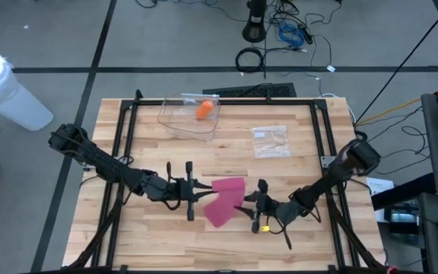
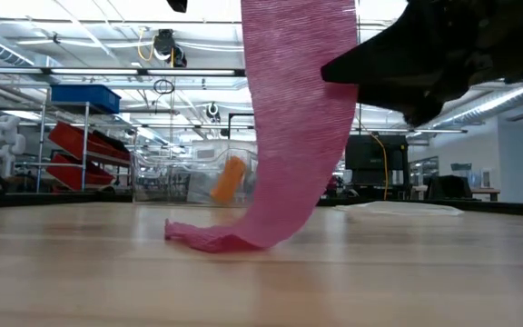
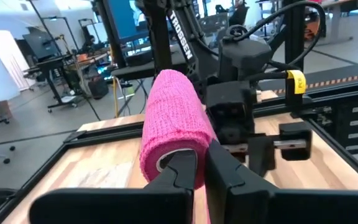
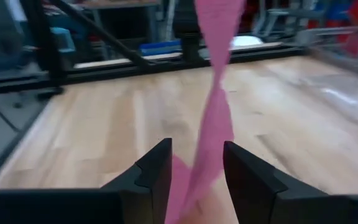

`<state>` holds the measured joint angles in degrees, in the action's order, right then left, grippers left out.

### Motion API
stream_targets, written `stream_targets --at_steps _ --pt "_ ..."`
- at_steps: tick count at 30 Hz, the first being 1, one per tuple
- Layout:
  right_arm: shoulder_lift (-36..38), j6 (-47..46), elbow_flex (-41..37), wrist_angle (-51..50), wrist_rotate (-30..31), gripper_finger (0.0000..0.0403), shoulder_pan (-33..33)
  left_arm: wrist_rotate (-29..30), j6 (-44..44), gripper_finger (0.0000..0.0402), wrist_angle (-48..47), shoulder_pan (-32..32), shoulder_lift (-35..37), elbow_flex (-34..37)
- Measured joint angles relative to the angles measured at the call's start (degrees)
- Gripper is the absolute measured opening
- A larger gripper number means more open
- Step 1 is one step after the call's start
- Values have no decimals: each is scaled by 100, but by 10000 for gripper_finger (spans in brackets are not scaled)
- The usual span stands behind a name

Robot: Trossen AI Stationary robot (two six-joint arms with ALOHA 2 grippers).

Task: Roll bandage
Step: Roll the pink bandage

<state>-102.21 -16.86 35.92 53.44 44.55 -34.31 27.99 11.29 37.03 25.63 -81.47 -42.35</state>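
Observation:
A pink bandage is partly wound into a roll (image 3: 173, 118), and my left gripper (image 3: 201, 155) is shut on the roll's near end, holding it above the middle of the table (image 1: 191, 192). A loose strip (image 2: 293, 118) hangs from the roll down to the tabletop, where its crumpled lower end (image 2: 209, 238) lies. My right gripper (image 4: 196, 152) stands open just right of the roll (image 1: 248, 204), well above the table. The twisted strip (image 4: 211, 118) runs between its two fingers. My left gripper holds the roll by its near open end (image 3: 166, 163). The roll's wall seems pinched, with one finger (image 3: 180, 174) at the hollow core and the other (image 3: 225, 180) outside. The fingers lie level, along the roll's axis. The roll is lifted clear and sticks out beyond the fingertips. My right gripper has the strip between its spread fingers; whether either finger touches it, I cannot tell.
A clear plastic container (image 1: 191, 116) holding an orange object (image 1: 204, 109) stands at the far side. A clear plastic bag (image 1: 270, 141) lies to its right. Black frame rails (image 1: 128, 152) run along the table's edges. Bare wood shows near the front edge.

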Motion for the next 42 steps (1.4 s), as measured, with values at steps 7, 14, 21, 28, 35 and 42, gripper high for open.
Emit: stream_targets --at_steps 7,14,21,28,35,42 --pt "-273 -177 0 -72 -144 47 185 -484 -3 13 65 0 0 0" --pt "-274 145 0 -268 574 1 207 -1236 -54 14 271 0 0 0" --pt "-33 874 -2 -281 1338 0 200 -1928 -350 11 -1 2 0 0" --pt "754 2381 0 -275 2083 0 196 -1929 -636 10 -434 0 -4 0" --pt "1727 3638 -2 -266 2282 0 308 -2400 -649 10 -680 0 -4 0" --pt "2210 3999 -2 -263 1676 0 574 -2459 -649 9 -837 -23 -4 -1"
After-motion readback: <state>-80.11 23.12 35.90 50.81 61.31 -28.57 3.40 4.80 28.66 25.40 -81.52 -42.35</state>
